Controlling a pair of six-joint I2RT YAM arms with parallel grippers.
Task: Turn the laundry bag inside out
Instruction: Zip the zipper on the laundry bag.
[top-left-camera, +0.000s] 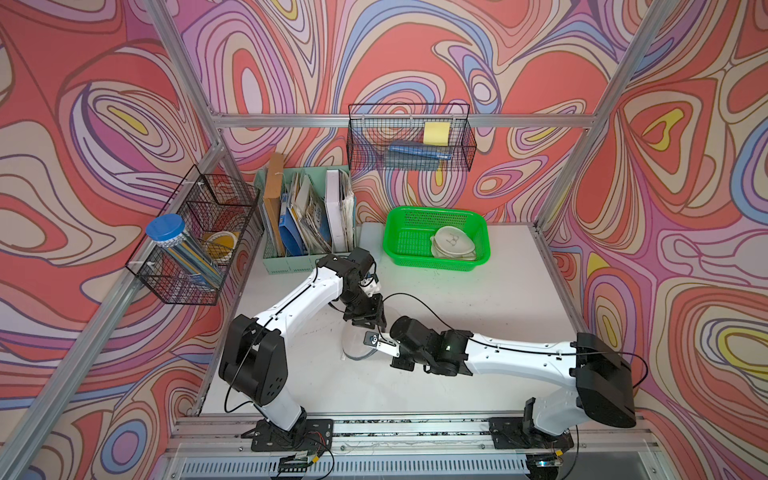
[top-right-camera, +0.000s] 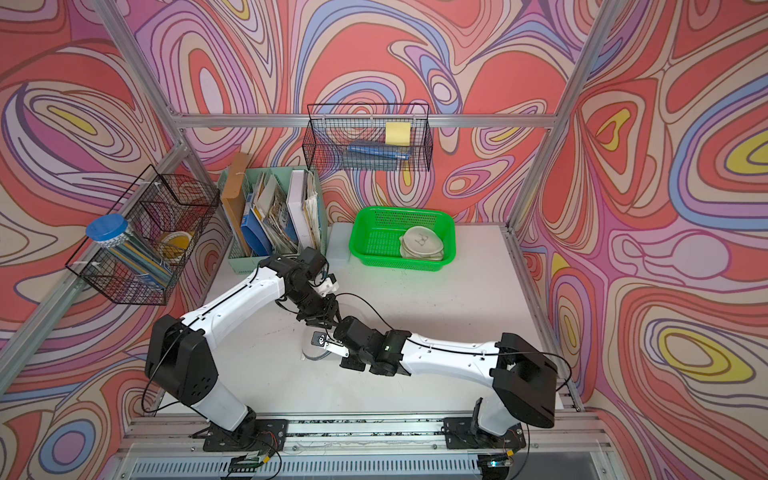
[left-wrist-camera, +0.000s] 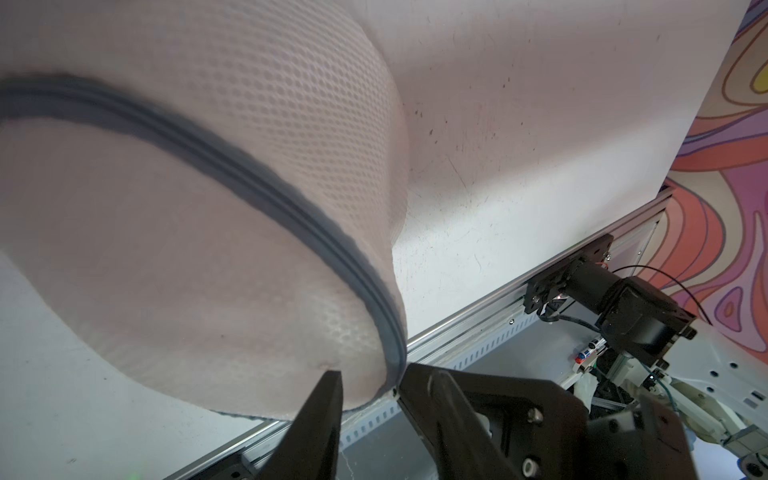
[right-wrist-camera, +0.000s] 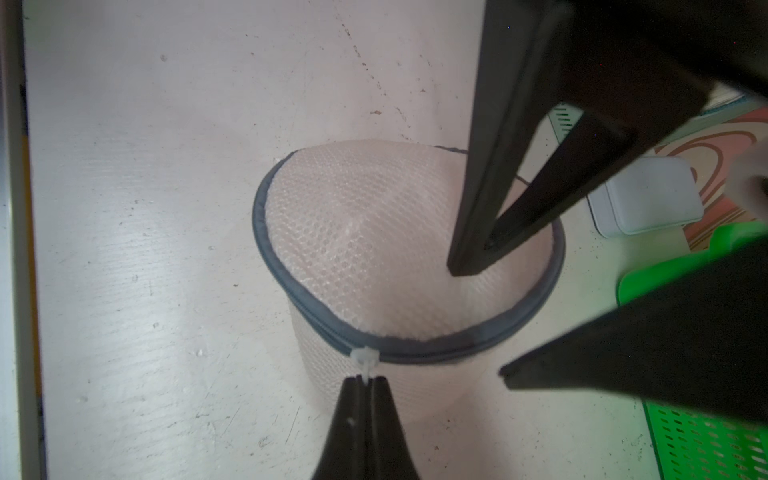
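The laundry bag (right-wrist-camera: 374, 232) is a white mesh cylinder with a grey zipper rim. It stands upright on the table, mouth up, between the two arms in both top views (top-left-camera: 355, 347) (top-right-camera: 312, 351). My right gripper (right-wrist-camera: 365, 377) is shut on the bag's white zipper pull (right-wrist-camera: 365, 358) at the near side of the rim. My left gripper (left-wrist-camera: 368, 374) comes down over the far side (top-left-camera: 368, 322). Its jaws are apart, with the grey rim (left-wrist-camera: 392, 353) between them. In the right wrist view one of its fingers (right-wrist-camera: 490, 216) reaches over the bag's closed mesh top.
A green basket (top-left-camera: 432, 210) holding a folded white mesh piece (top-left-camera: 453, 246) sits at the back of the table. A mint file organiser (top-left-camera: 307, 262) and a white box (right-wrist-camera: 644, 195) stand at the back left. Wire baskets hang on the left frame (top-left-camera: 195, 249) and the back wall (top-left-camera: 409, 141).
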